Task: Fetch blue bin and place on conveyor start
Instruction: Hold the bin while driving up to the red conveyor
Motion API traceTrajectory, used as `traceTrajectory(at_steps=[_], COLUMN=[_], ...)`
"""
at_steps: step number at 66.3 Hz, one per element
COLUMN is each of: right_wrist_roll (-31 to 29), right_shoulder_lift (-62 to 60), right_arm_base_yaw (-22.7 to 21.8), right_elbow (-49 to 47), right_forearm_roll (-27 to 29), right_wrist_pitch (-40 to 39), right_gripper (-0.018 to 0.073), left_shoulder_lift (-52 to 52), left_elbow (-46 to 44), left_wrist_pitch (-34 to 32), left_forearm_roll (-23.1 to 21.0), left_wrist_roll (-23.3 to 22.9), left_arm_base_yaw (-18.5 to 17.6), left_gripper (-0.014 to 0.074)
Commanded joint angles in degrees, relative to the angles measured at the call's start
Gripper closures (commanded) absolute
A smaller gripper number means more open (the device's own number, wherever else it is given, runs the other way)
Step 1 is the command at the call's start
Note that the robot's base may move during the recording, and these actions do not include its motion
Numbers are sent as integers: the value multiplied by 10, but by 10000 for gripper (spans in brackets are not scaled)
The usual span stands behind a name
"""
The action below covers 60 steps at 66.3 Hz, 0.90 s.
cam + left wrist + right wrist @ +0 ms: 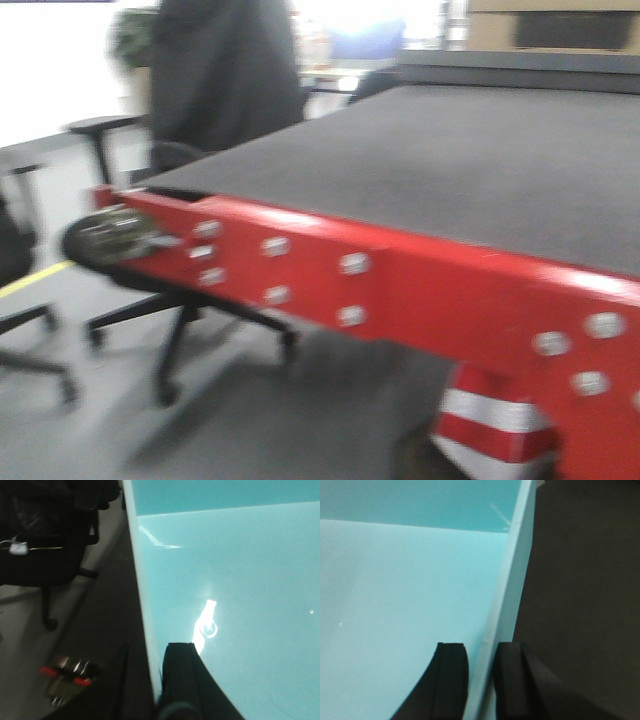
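The left gripper [152,650] sits closest to my lens, one finger inside the blue bin [240,580] and one outside, pinched on its thin pale rim. The right gripper [480,647] is clamped the same way on the opposite wall of the bin [395,580]. So the tub hangs between the arms, held by two narrow pinches on smooth, tapered plastic. Floor shows past its left wall, so it is not set down yet.

In the front view the dark grey belt [450,160] of the conveyor start is bare, and its red frame [400,290] cuts across low and near. That view is smeared.

My worries:
- A jolt could slide either rim out of its pinch and drop one end.
- If the tub rides too low, its bottom could catch the frame's near edge.
- An office chair [190,300] stands at the conveyor's left corner, where the left arm could clip it.
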Motion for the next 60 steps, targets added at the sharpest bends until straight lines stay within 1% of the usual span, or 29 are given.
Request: traceTrajectory(at_steps=[1, 60], right_wrist_roll=[-1, -1], right_shoulder_lift=[-8, -8], right_arm_base_yaw=[-2, -2], right_elbow=[-6, -6], right_forearm_roll=[-10, -10], right_wrist_pitch=[-36, -36], right_gripper=[711, 711], left_shoulder_lift=[-7, -7], left_elbow=[-4, -4], left_wrist_pitch=[-11, -11], left_forearm_roll=[6, 6], left_wrist_roll=[6, 6], left_arm_base_yaw=[-4, -4], left_gripper=[708, 708])
